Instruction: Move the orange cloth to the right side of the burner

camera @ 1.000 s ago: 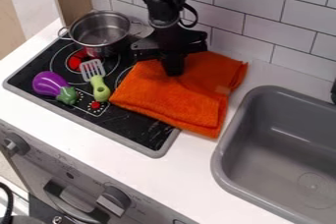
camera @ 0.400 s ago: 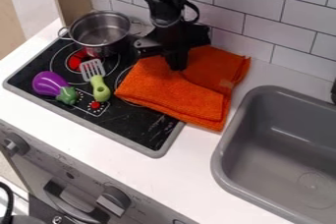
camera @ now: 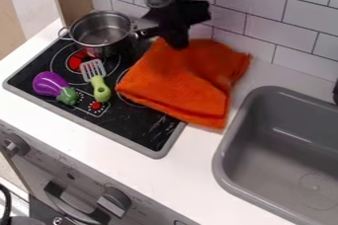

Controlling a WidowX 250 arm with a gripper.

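Two grey knobs (camera: 113, 202) in front, one orange cloth (camera: 182, 86) across the burner's right edge, a black gripper (camera: 177, 42) behind.
Toy eggplant (camera: 49, 84) and green-handled spatula (camera: 100, 90) lie on the burner (camera: 135, 128); the cloth, just right of the spatula, spreads onto the counter (camera: 218, 167) toward the sink (camera: 226, 157). Farther back stands a metal pot (camera: 101, 34); right of it the gripper meets the cloth's far part, though whether it is open or has hold of the cloth, one cannot tell.
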